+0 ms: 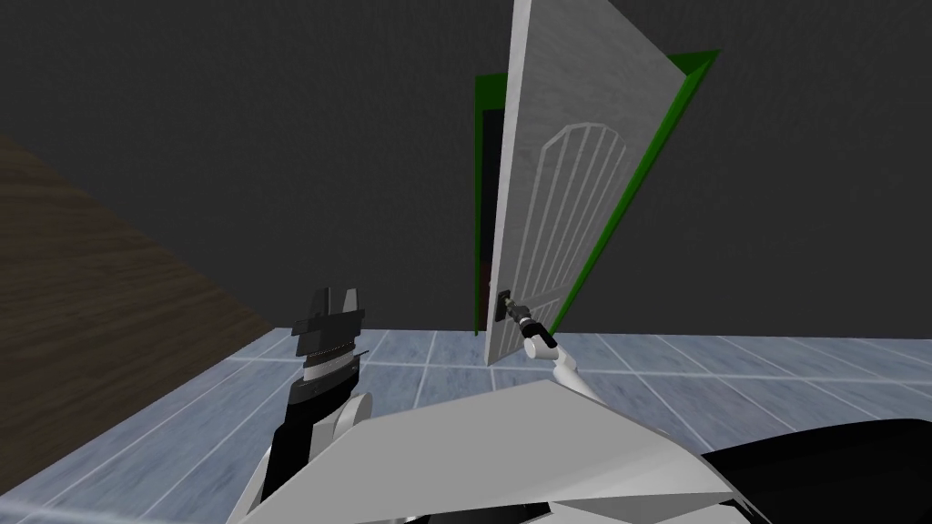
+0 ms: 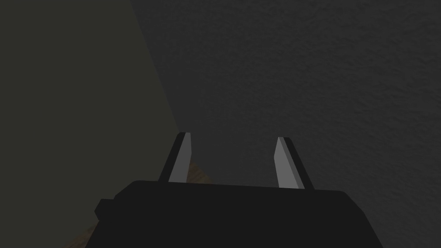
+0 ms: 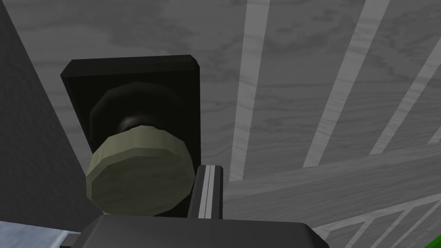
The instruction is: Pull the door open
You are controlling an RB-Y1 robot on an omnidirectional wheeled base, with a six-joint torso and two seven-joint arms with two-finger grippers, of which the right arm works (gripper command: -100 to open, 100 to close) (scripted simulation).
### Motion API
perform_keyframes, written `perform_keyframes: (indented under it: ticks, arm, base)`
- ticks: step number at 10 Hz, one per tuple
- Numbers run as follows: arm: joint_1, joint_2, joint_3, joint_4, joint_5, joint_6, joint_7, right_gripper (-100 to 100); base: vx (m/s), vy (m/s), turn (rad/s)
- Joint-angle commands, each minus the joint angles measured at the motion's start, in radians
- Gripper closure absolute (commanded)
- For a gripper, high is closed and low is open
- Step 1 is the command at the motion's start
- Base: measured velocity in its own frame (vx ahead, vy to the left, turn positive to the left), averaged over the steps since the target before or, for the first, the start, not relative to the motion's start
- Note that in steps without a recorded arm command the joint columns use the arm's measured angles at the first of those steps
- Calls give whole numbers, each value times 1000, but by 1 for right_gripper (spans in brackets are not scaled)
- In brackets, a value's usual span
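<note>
Right gripper [image 1: 510, 307] is shut beside the knob [image 3: 140, 172], not holding it: both fingers show, closed together, just right of it. Door [image 1: 564, 182]: grey, partly open, free edge toward the robot, far edge at the green frame [image 1: 634, 182]. Left gripper [image 2: 233, 137]: fingers apart, idle, well apart from the door. Plate [image 3: 129, 86]: black, behind the knob, near the free edge. Knob lies just left of the fingers of the right gripper, the nearer one; pull back toward the robot, curving about the far edge.
</note>
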Motion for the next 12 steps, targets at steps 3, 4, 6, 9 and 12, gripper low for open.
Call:
perform_keyframes:
  ticks: [3, 4, 6, 9, 12]
  arm:
    - [20, -10, 45, -25, 10, -38, -20, -100]
    - [25, -12, 57, -32, 13, -48, -25, -100]
    - [30, -15, 69, -38, 16, -59, -30, -100]
    - [53, -26, 119, -67, 28, -102, -53, -100]
    - [77, -38, 173, -97, 40, -149, -77, -100]
  base:
    - [-94, -96, 76]
    - [-123, -109, 56]
    - [-96, -77, 50]
    - [-98, -60, 98]
    - [-170, -113, 127]
